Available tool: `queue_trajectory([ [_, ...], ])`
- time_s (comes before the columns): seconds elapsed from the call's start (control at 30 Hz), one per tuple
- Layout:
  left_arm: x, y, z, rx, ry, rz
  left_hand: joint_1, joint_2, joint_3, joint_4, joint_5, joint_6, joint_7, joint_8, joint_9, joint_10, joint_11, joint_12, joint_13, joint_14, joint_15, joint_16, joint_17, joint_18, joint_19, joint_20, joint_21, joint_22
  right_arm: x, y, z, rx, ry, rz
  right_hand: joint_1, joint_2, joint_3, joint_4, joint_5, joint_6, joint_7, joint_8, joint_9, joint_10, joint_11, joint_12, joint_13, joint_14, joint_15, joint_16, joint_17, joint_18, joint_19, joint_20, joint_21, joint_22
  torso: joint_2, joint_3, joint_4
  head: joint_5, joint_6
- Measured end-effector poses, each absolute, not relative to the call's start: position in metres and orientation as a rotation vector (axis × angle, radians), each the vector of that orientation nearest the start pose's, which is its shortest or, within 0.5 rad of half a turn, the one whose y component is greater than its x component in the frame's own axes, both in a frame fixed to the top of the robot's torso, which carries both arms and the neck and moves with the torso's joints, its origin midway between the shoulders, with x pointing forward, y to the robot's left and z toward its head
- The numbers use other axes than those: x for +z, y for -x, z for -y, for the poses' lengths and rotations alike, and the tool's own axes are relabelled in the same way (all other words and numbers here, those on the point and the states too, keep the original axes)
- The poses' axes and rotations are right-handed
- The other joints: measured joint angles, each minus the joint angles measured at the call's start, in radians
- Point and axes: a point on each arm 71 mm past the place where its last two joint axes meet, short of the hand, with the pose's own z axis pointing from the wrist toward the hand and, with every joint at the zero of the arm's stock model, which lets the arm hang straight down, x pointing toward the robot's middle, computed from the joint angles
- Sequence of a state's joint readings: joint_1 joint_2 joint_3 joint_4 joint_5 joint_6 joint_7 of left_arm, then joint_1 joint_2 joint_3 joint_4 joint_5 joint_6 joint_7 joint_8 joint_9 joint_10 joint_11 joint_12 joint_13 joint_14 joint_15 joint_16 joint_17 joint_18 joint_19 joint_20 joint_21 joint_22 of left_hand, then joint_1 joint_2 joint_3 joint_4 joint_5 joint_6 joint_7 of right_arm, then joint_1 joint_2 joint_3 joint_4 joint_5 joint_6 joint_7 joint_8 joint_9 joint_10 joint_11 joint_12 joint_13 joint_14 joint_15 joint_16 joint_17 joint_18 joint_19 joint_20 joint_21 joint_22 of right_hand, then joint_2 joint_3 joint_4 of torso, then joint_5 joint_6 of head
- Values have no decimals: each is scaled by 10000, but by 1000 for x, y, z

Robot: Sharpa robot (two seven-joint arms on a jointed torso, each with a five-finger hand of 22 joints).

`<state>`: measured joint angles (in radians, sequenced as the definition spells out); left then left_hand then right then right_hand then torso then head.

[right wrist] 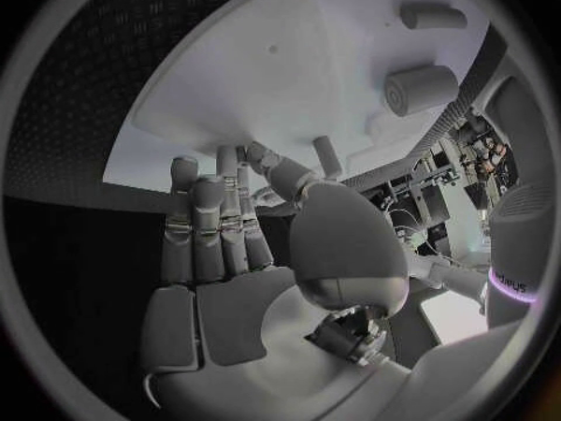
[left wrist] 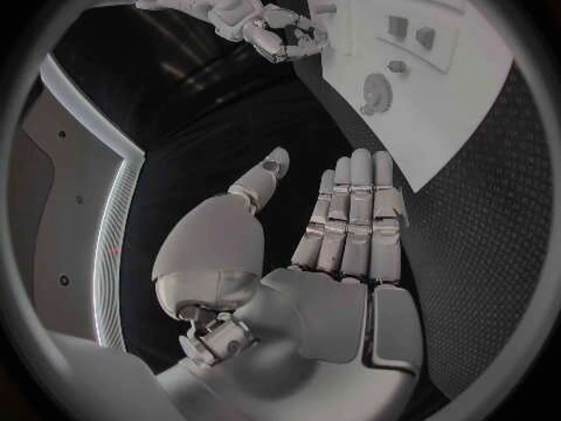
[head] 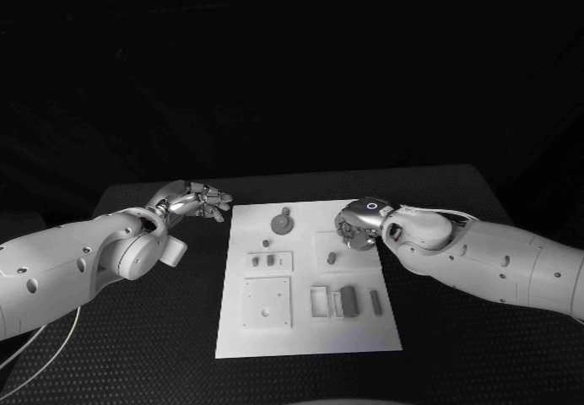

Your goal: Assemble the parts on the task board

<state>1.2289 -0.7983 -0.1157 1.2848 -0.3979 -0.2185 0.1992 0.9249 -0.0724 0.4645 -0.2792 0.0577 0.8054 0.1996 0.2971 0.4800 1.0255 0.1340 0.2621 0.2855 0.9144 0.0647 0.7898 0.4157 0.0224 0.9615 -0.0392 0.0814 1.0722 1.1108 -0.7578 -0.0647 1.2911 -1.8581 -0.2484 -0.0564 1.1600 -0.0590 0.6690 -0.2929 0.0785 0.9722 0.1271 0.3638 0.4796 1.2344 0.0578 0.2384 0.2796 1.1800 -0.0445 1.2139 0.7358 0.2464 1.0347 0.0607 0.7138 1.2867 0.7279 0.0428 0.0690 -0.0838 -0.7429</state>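
Observation:
The white task board [head: 307,331] lies in the middle of the black table. On it are a round grey part with a stem [head: 283,222], two small parts in a frame [head: 269,261], a square plate [head: 267,302] and upright rectangular parts [head: 348,301]. My left hand [head: 195,201] hovers off the board's far left corner with its fingers straight [left wrist: 351,215] and nothing in it. My right hand [head: 361,224] hangs over the board's far right area. Its fingers [right wrist: 210,215] are curled in toward the thumb and hold nothing. The round part [right wrist: 421,86] lies to the left of them.
Black table surface [head: 474,337] surrounds the board on all sides. My right hand [left wrist: 275,30] appears in the left wrist view at the board's [left wrist: 467,94] far edge. A small part [head: 331,257] lies just below the right hand.

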Motion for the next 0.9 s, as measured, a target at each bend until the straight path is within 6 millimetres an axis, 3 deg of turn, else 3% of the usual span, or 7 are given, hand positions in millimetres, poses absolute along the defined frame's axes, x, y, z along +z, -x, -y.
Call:
queue_trajectory([
  [0.33,-212,-522,-254,-11572,7977,-17080,0,0,0,0,0,-36,35,0,-18,-37,37,-5,0,0,0,-41,37,-7,0,0,-36,-8,-254,-496,219,3587,5263,-16955,196,194,-27,-24,-56,183,-90,55,57,209,-108,2,103,162,-88,0,28,-20,160,-124,45,65,4,-6,-4,-25,-13],
  [0.9,-213,-522,-256,-11497,8012,-17088,-40,40,-22,23,0,-59,13,0,-27,-57,57,-43,-8,0,0,-42,70,-9,36,36,-36,-20,-251,-493,222,3780,4658,-16984,263,259,-51,-46,-9,306,-144,137,106,381,-150,0,174,289,-139,0,61,-17,284,-141,45,88,4,-12,0,-35,5],
])
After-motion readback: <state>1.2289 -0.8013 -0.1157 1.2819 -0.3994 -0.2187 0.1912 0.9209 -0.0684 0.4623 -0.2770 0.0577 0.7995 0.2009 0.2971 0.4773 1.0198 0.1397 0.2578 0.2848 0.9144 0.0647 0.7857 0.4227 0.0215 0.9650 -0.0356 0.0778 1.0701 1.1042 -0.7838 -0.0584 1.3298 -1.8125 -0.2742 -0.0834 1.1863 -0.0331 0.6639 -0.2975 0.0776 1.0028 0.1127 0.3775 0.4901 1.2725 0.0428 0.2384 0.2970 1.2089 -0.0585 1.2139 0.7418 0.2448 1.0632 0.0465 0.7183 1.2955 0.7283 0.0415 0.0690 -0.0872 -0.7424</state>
